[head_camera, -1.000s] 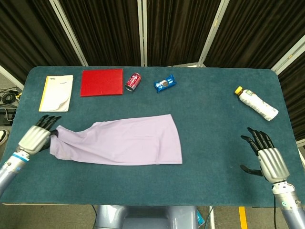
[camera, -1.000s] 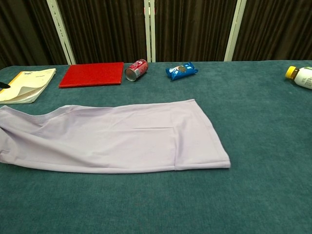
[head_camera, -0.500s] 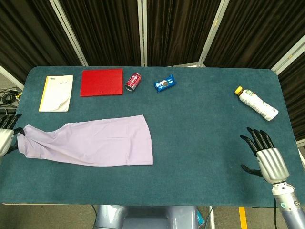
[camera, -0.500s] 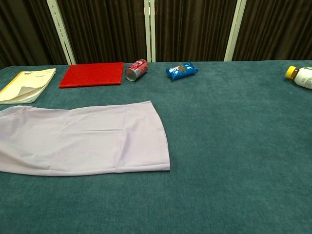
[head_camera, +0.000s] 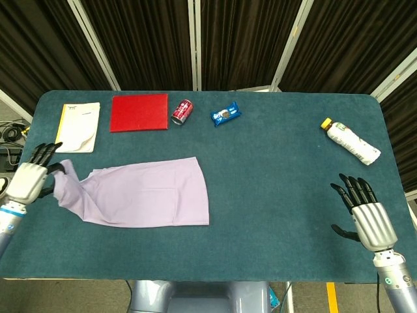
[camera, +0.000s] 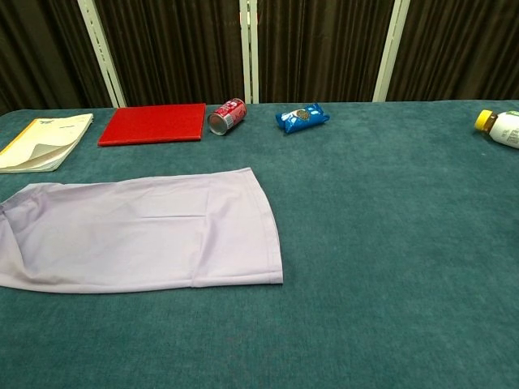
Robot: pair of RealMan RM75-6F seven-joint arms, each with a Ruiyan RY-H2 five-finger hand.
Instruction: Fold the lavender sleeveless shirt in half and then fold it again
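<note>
The lavender sleeveless shirt (head_camera: 146, 199) lies flat on the left half of the teal table (head_camera: 280, 169), folded into a long band; the chest view shows the shirt (camera: 146, 231) at lower left. My left hand (head_camera: 29, 180) holds the shirt's left end, which is lifted and bunched toward the hand. My right hand (head_camera: 365, 215) hovers at the table's right front, fingers spread, holding nothing. Neither hand shows in the chest view.
Along the back stand a notepad (head_camera: 77, 126), a red book (head_camera: 139, 112), a red can (head_camera: 182, 111) on its side and a blue snack packet (head_camera: 225, 114). A white bottle (head_camera: 352, 141) with a yellow cap lies at the far right.
My left hand first dragged the shirt leftward across the table, then came back to the right, lifting and bunching the shirt's left end. The right hand has stayed put.
</note>
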